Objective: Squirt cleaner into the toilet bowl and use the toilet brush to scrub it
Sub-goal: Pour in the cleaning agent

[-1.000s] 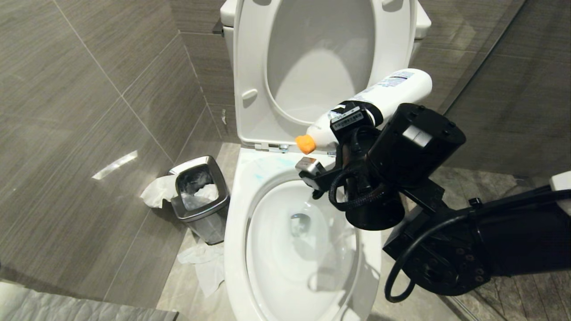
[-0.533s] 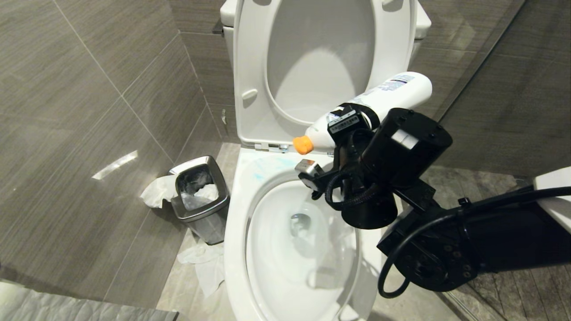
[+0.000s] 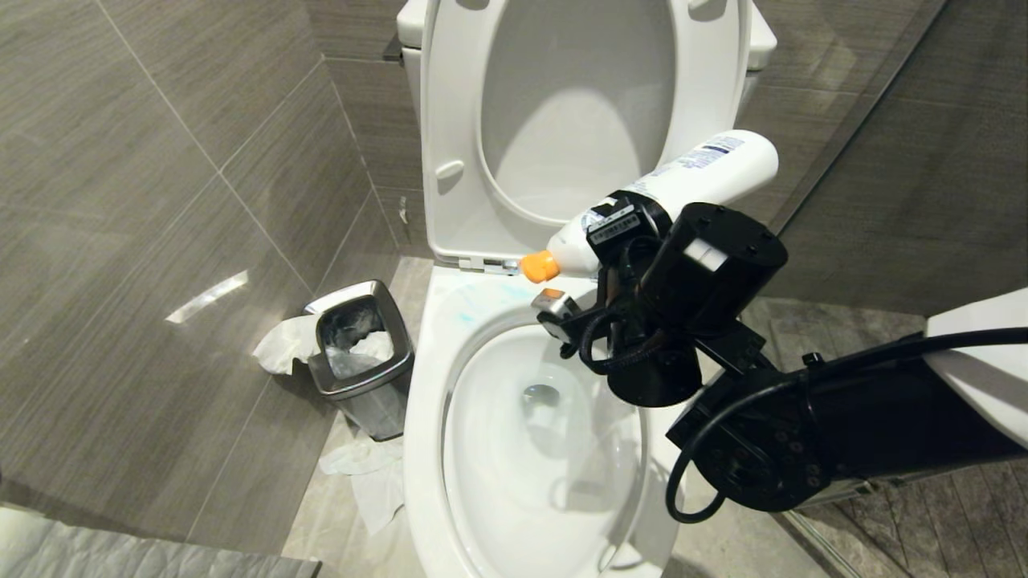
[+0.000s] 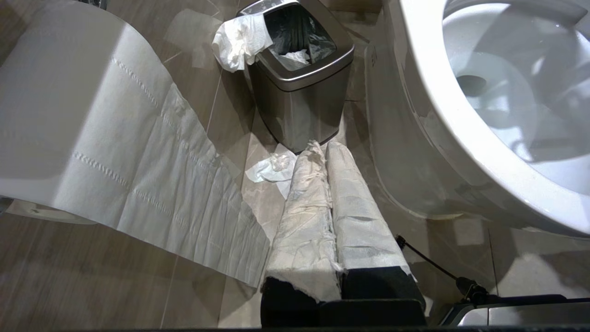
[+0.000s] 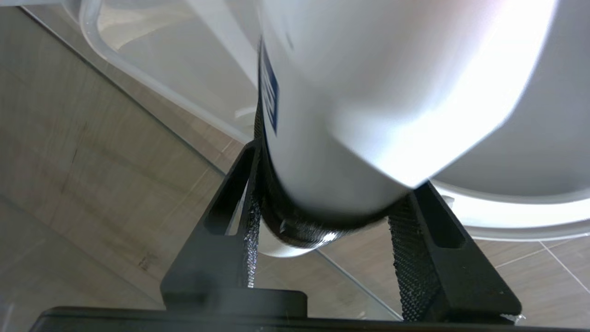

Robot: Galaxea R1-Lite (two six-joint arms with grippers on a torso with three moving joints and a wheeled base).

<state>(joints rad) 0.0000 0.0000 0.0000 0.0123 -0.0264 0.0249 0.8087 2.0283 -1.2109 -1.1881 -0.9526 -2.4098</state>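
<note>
My right gripper point(image 3: 634, 225) is shut on a white cleaner bottle point(image 3: 699, 172), held tilted with its orange nozzle point(image 3: 540, 266) pointing down over the back rim of the toilet bowl point(image 3: 426, 449). Faint turquoise smears of cleaner point(image 3: 466, 318) mark that back rim. From the right wrist the bottle point(image 5: 368, 92) fills the space between the textured pads point(image 5: 251, 230) of the right gripper point(image 5: 327, 216). My left gripper point(image 4: 326, 146) hangs parked low beside the toilet bowl point(image 4: 433, 106), its paper-wrapped fingers pressed together. The toilet brush is out of view.
The seat and lid point(image 3: 450, 160) stand raised against the tank. A steel waste bin point(image 3: 357, 353) with tissue hanging over its edge stands left of the bowl, with crumpled paper point(image 3: 369, 482) on the floor. A toilet paper sheet point(image 4: 115, 138) hangs at my left.
My right arm has shifted a little to the left with the bottle, and the orange nozzle has dipped slightly lower over the back rim. The left arm has not moved.
</note>
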